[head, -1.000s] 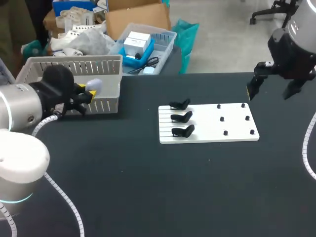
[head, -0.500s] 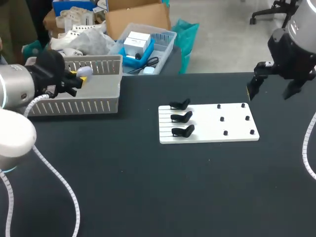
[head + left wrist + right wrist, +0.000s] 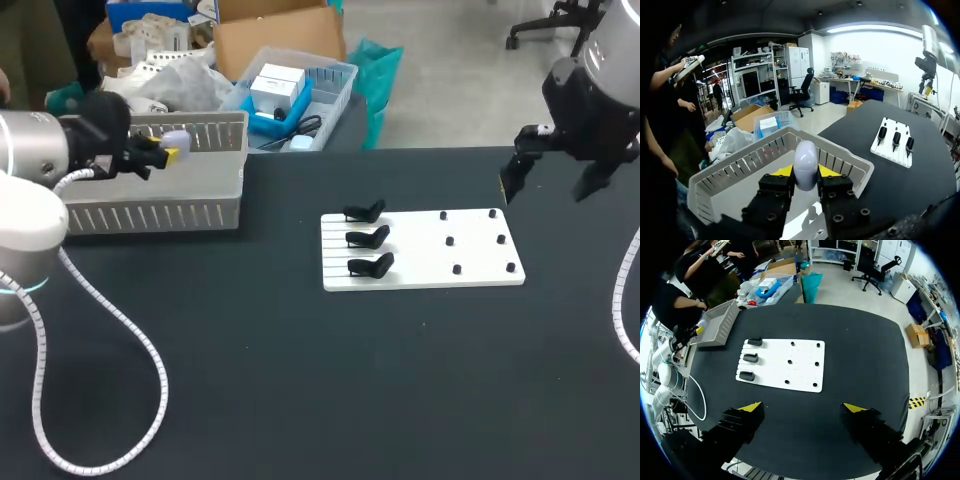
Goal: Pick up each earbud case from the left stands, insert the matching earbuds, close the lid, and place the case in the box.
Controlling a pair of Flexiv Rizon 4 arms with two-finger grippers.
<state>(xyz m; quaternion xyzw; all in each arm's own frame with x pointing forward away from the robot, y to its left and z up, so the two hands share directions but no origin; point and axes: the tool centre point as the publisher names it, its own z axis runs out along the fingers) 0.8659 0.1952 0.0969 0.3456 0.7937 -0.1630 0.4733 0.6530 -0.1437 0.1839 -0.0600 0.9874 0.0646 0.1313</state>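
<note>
Left wrist view: left claw (image 3: 805, 171) grips earbud case (image 3: 805, 161) above box (image 3: 747, 162), while right claw (image 3: 802, 407) gapes wide.

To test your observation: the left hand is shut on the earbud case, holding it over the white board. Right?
No. The left hand is shut on the earbud case, holding it over the slatted box, not the white board; see the left wrist view.

A pale, egg-shaped earbud case (image 3: 805, 165), lid closed, stands upright between the left fingers (image 3: 781, 171) over the white slatted box (image 3: 150, 215). Three black stands (image 3: 368, 238) line the white board (image 3: 480, 275).
</note>
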